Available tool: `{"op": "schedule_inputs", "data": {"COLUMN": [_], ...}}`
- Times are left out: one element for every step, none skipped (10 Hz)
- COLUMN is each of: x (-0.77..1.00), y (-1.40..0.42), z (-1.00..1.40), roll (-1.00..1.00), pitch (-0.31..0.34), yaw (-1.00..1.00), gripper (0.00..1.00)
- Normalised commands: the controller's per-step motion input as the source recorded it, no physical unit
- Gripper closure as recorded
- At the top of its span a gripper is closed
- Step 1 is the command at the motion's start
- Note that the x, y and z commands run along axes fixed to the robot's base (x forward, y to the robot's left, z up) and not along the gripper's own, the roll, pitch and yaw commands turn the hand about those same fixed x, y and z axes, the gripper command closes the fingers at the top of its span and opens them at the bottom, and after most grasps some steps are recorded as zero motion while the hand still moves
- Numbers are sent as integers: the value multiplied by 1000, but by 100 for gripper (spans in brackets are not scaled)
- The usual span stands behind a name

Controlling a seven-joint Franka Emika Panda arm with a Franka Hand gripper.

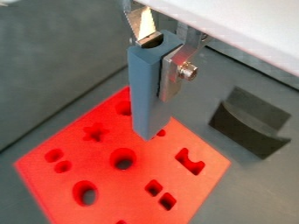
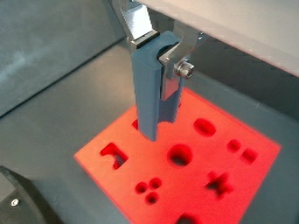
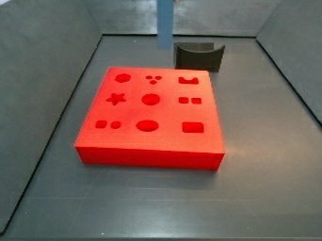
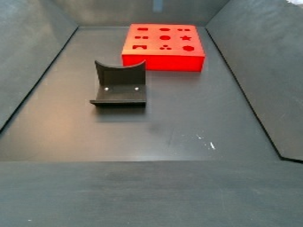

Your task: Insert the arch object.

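Observation:
My gripper (image 1: pixel 162 57) is shut on the arch object (image 1: pixel 146 87), a long blue-grey block with a curved groove down one side. It hangs upright between the silver fingers, also in the other wrist view (image 2: pixel 152 83), where my gripper (image 2: pixel 156 48) shows too. The block's lower end hovers above the red board (image 1: pixel 70 140), which has several shaped holes. An arch-shaped hole (image 1: pixel 191 159) lies off to one side of the block. In a side view only the block's lower part (image 3: pixel 167 19) shows, high above the board's far edge (image 3: pixel 170 113).
The dark fixture (image 1: pixel 251 118) stands on the grey floor beside the board, seen in both side views (image 3: pixel 198 55) (image 4: pixel 119 84). The red board (image 4: pixel 166 60) sits at the far end of the bin. Grey walls close the bin on all sides.

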Motion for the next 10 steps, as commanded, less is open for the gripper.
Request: {"op": "schedule_inputs", "data": {"x": [603, 603, 617, 626, 397, 309, 214, 183, 77, 0], "y": [469, 511, 526, 477, 171, 103, 23, 0, 0, -3], "z": [-737, -646, -597, -389, -57, 0, 0, 0, -23, -57], "roll": [44, 0, -29, -67, -183, -213, -209, -194, -141, -57], "pitch": [44, 13, 0, -13, -90, -116, -121, -110, -94, -83], "yaw": [-406, -397, -380, -477, -777, -817, -869, -900, -980, -1000], "gripper": [100, 100, 100, 100, 100, 100, 100, 100, 100, 100]}}
